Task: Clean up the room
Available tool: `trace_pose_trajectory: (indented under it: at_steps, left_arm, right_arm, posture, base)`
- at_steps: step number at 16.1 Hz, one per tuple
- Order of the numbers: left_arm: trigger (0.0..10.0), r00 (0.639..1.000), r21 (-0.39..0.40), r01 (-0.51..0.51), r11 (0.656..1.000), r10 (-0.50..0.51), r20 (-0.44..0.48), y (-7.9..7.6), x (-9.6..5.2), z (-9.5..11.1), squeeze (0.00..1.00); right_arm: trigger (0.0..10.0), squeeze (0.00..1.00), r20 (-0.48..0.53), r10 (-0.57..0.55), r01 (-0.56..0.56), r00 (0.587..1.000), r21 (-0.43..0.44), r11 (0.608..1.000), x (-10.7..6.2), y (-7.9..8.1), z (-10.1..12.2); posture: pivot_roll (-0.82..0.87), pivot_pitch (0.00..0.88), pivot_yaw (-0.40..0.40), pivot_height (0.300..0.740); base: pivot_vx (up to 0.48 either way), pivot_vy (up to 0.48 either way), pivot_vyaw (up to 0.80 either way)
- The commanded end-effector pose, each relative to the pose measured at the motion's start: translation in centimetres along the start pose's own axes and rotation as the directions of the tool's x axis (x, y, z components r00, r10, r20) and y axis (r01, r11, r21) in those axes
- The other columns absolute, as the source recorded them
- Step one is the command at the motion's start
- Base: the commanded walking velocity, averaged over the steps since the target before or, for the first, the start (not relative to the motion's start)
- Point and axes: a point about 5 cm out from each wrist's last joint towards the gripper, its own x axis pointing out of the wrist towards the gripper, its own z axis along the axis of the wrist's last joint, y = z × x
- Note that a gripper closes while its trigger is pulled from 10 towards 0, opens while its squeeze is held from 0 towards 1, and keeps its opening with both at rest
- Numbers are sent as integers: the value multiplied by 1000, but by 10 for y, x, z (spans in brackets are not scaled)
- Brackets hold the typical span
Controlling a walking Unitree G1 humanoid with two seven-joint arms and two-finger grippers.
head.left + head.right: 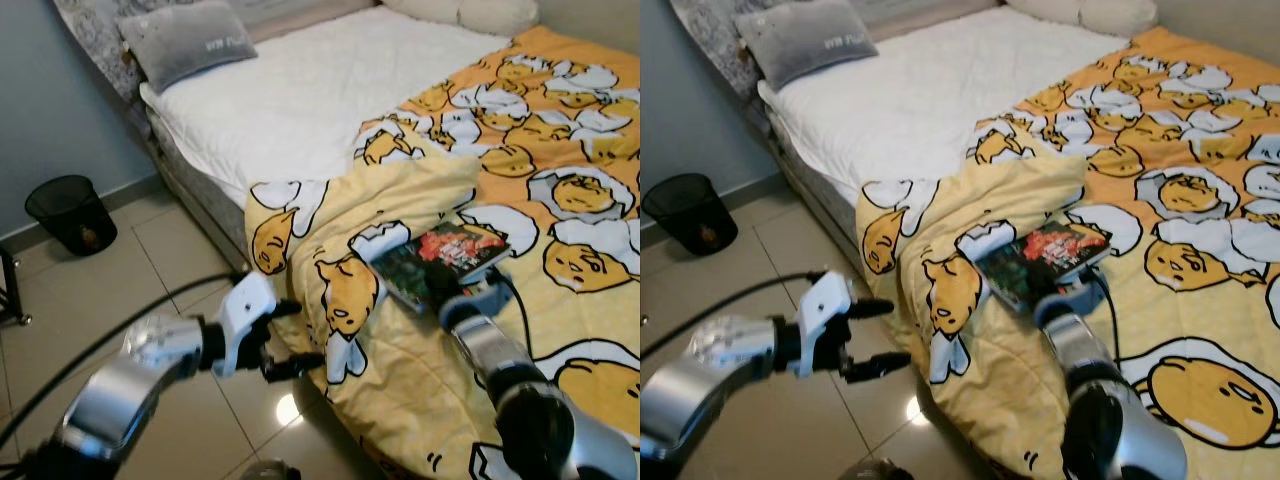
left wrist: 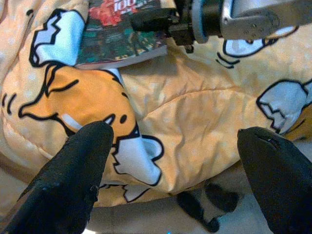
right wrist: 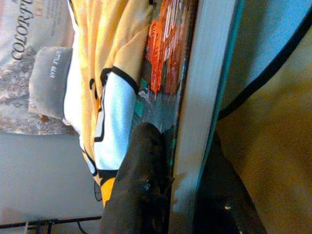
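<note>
A book [image 1: 441, 262] with a dark green and red cover lies on the yellow cartoon-egg duvet [image 1: 520, 180], close to the rumpled fold where the duvet spills over the side of the bed [image 1: 300, 90]. The right gripper [image 3: 183, 195] is at the book's near edge: in the right wrist view one black finger [image 3: 139, 180] lies on the cover and the other sits beneath the page block, so the fingers are closed onto the book with its pale page edges running between them. The left gripper [image 1: 870, 338] hangs above the tiled floor [image 1: 170, 260] just beside the drooping duvet, well apart from the book; its two black fingers [image 2: 73, 170] stand wide apart with nothing between them, pointing at the duvet's hanging fold. On the book's cover large white lettering on a red-orange patch shows, with "100" legible in the left wrist view (the rest is too cropped to read). The grey pillow [image 1: 185, 40] at the head of the bed carries small white writing that reads "LITTLE BEAR" in the right wrist view, and behind it a patterned cloth [image 3: 29, 44] shows the word "COLORFU", cut off at the edge. A black mesh wastebasket [image 1: 70, 212] stands on the floor by the blue-grey wall [image 1: 50, 110].
</note>
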Motion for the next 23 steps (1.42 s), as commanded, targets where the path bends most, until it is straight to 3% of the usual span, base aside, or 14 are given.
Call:
trace_pose_trajectory:
  at_steps: [1,4,5,6,7,8,11,12,13,15,16,18,21,23]
  left_arm:
    - [10000,996,-5,-59,998,59,68,2,-7,7,706]
    - [10000,986,-51,-88,995,95,138,0,-9,9,706]
    - [10000,970,-63,-150,987,159,183,2,-11,13,706]
    - [10000,910,-78,-316,945,325,257,13,-15,21,729]
    - [10000,778,-139,-517,845,531,335,25,-23,29,737]
    - [10000,715,-168,-581,797,598,364,29,-28,34,753]
    - [10000,681,-169,-655,736,673,290,36,-31,29,757]
    - [10000,661,-171,-684,709,701,266,37,-30,25,733]
    - [10000,656,-175,-695,698,714,244,36,-28,20,694]
    - [10000,618,-159,-746,647,761,197,32,-27,10,686]
    - [10000,605,-164,-756,634,771,198,32,-29,11,686]
    - [10000,542,-159,-807,569,820,185,37,-39,8,690]
    - [10000,402,-131,-887,443,880,253,41,-53,11,698]
    - [10000,195,-153,-952,264,912,361,43,-75,19,671]
  right_arm:
    - [0,0,67,86,-84,994,-22,996,-3,5,21]
    - [0,0,121,150,-145,981,-50,988,-12,5,37]
    - [0,0,161,182,-177,970,-45,983,-19,8,46]
    - [0,0,205,220,-211,954,-66,975,-31,13,58]
    - [0,0,248,269,-243,931,-128,961,-51,23,68]
    - [0,0,250,282,-228,926,-223,948,-61,30,66]
    - [0,0,314,270,-115,910,-435,893,-66,53,51]
    - [3059,0,342,251,-49,906,-504,862,-71,63,45]
    - [10000,0,327,238,-20,915,-550,835,-68,65,41]
    - [10000,0,227,275,-36,934,-708,705,-68,78,23]
    - [10000,0,214,291,-44,933,-733,679,-69,82,20]
    - [10000,0,220,292,5,931,-808,590,-65,89,12]
    - [10000,0,211,302,11,930,-835,551,-64,93,5]
    - [10000,0,206,295,13,933,-838,545,-62,93,4]
  posture:
    - [38,0,32,740]
    - [7,0,43,740]
    - [-24,0,63,740]
    - [-47,0,85,740]
    - [-57,0,99,740]
    - [-57,0,107,740]
    - [-68,0,119,740]
    - [-83,0,124,740]
    - [-74,0,120,740]
    - [-41,0,92,740]
    - [-37,0,89,740]
    - [-25,0,81,740]
    - [-4,0,72,740]
    - [-7,0,76,740]
  base:
    - [0,0,0]
    - [0,0,0]
    - [0,0,0]
    - [0,0,0]
    - [0,0,0]
    - [0,0,0]
    - [0,0,0]
    - [0,0,0]
    - [0,0,0]
    - [0,0,0]
    - [0,0,0]
    - [0,0,0]
    - [0,0,-267]
    - [0,0,-800]
